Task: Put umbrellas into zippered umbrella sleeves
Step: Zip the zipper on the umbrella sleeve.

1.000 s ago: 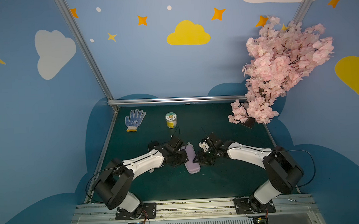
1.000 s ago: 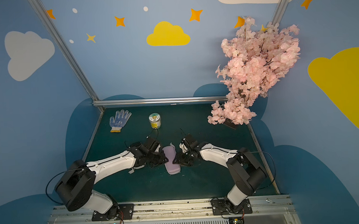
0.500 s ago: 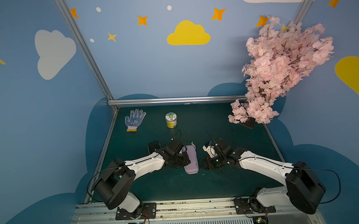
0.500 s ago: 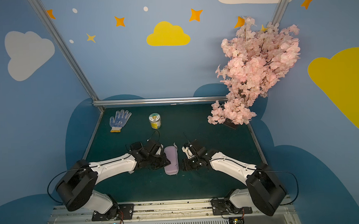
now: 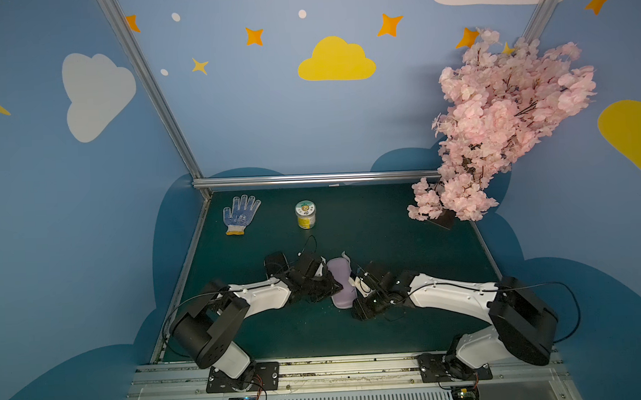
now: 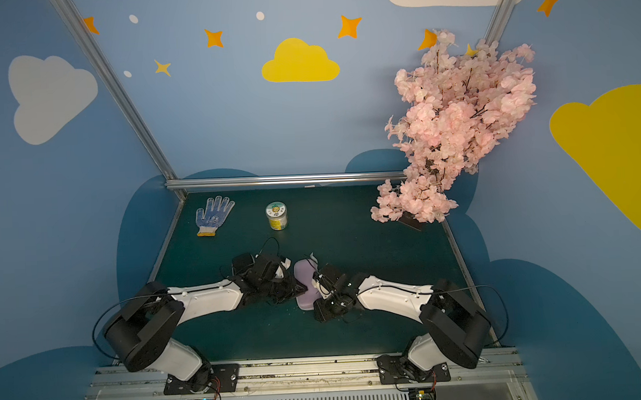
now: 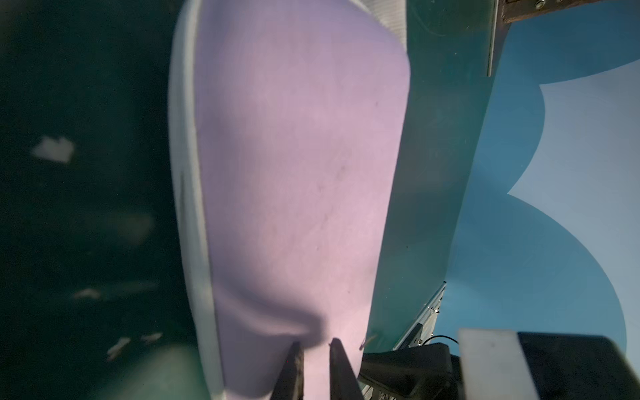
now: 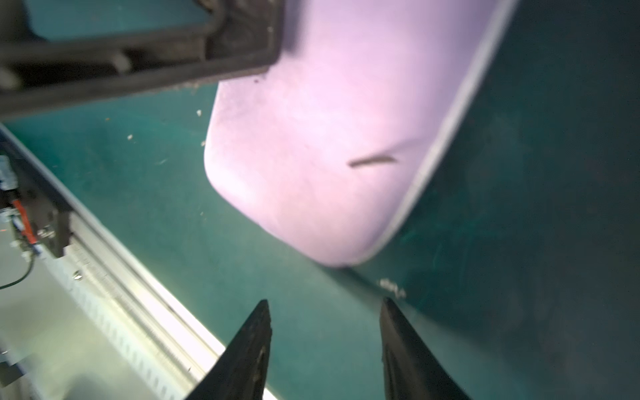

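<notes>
A closed lilac sleeve (image 5: 340, 278) (image 6: 302, 273) lies on the green mat (image 5: 406, 241) between my two grippers, its grey strap (image 5: 345, 255) at the far end. My left gripper (image 5: 337, 290) (image 7: 316, 343) is shut to a narrow slit, its tips pressing on the lilac shell (image 7: 294, 173), which is dented there. My right gripper (image 5: 355, 311) (image 8: 323, 303) is open above the mat just past the sleeve's near end (image 8: 311, 194), with nothing between its fingers. A black rounded shape (image 5: 275, 263) behind my left wrist may be the black sleeve. The umbrellas are out of view.
A blue-dotted white glove (image 5: 239, 215) and a small lidded jar (image 5: 305, 214) sit at the back of the mat. A pink blossom branch (image 5: 494, 126) overhangs the back right corner. A metal rail (image 8: 131, 304) runs along the mat's front edge, close to my right gripper.
My right arm has swung round and its gripper has moved from the sleeve's middle down to its near end. The lilac sleeve has turned slightly. My left gripper stays on it.
</notes>
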Action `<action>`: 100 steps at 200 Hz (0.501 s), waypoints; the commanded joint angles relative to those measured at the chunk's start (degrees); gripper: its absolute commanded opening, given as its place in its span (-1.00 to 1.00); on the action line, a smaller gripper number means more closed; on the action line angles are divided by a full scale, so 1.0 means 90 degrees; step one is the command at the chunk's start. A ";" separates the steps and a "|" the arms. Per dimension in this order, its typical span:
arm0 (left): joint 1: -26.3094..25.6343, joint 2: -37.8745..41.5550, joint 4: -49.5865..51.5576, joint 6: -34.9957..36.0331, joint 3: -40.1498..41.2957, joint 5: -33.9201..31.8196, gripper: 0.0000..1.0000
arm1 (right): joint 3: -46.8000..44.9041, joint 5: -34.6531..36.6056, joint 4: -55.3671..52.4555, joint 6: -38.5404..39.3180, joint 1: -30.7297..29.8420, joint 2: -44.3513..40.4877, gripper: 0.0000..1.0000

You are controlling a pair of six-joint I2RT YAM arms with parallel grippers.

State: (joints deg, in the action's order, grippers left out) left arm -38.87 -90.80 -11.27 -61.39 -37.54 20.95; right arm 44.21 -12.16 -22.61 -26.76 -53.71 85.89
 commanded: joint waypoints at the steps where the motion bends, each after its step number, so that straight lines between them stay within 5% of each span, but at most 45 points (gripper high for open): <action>1: 0.0123 -0.0485 0.0565 0.0125 0.0145 -0.0398 -0.66 | 0.0376 0.0465 -0.0366 0.0378 0.0024 0.0325 0.05; 100: 0.0412 -0.1089 0.0866 0.0790 -0.0427 -0.0267 -0.67 | 0.0006 0.0743 0.1300 0.1148 0.0461 0.0402 -0.15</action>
State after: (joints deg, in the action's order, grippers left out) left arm -35.79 -96.71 -12.40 -56.86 -42.52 23.64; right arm 46.48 -6.90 -17.39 -19.55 -49.65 90.39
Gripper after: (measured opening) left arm 0.165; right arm 0.444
